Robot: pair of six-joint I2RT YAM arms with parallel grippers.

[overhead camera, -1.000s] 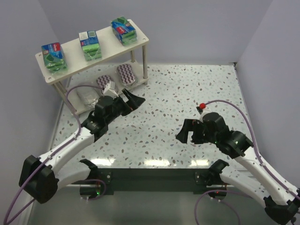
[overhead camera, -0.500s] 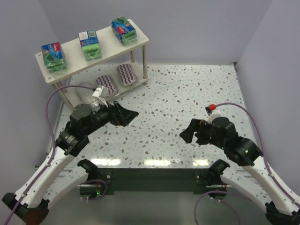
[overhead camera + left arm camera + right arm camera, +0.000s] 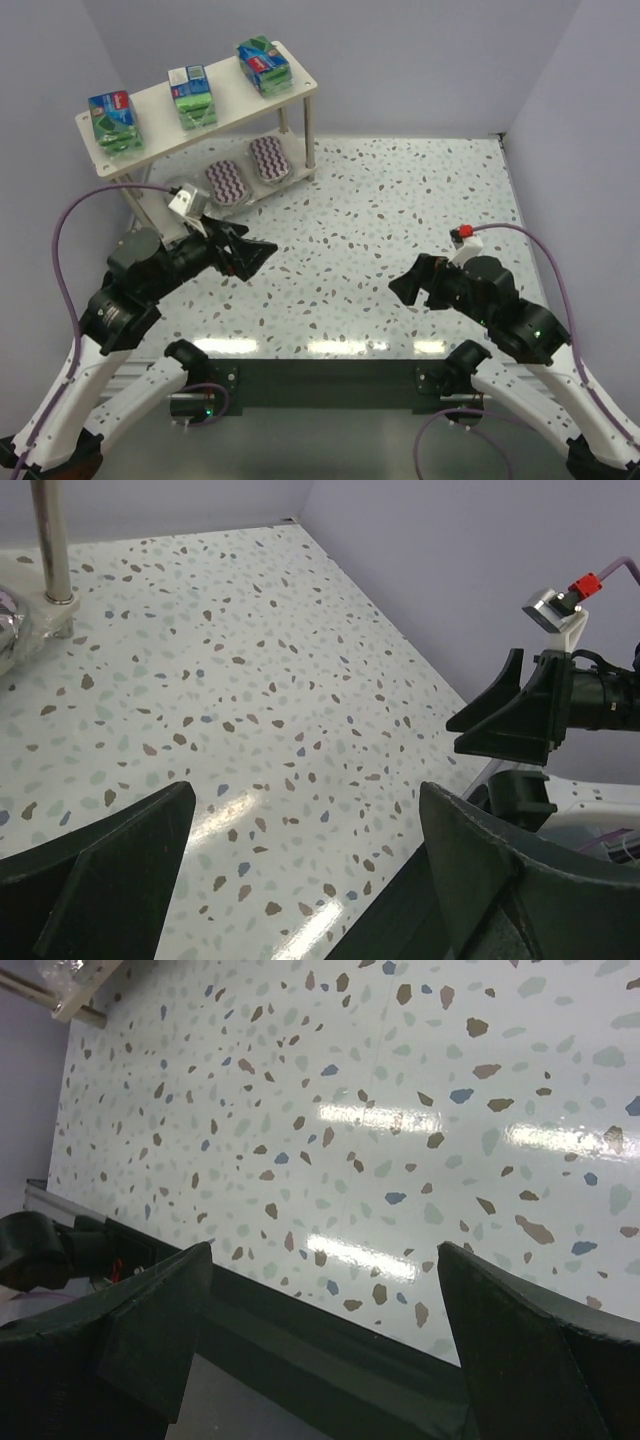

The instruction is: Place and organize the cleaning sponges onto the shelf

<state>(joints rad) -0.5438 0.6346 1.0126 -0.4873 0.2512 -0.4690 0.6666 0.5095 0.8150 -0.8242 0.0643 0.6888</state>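
The cream-white shelf (image 3: 155,98) stands at the far left. Three green-and-blue packs (image 3: 115,120) (image 3: 192,95) (image 3: 263,65) sit in a row on its top board. Two purple-striped oval pads (image 3: 227,183) (image 3: 268,158) lie on the lower board. A purple-striped pad shows as a sliver at the left edge of the left wrist view (image 3: 5,630), and the silvery pack in the top corner of the right wrist view (image 3: 62,972). My left gripper (image 3: 255,255) (image 3: 305,810) is open and empty, in front of the shelf. My right gripper (image 3: 405,285) (image 3: 325,1260) is open and empty, over the near right floor.
A shelf leg (image 3: 50,540) stands on the speckled tabletop (image 3: 400,200). Lilac walls close in the back and sides. The dark front rail (image 3: 330,375) runs along the near edge between the arm bases. The right gripper also shows in the left wrist view (image 3: 510,715).
My left arm has drawn back from the shelf's lower tier towards the near left, its gripper open and empty. My right arm has risen a little.
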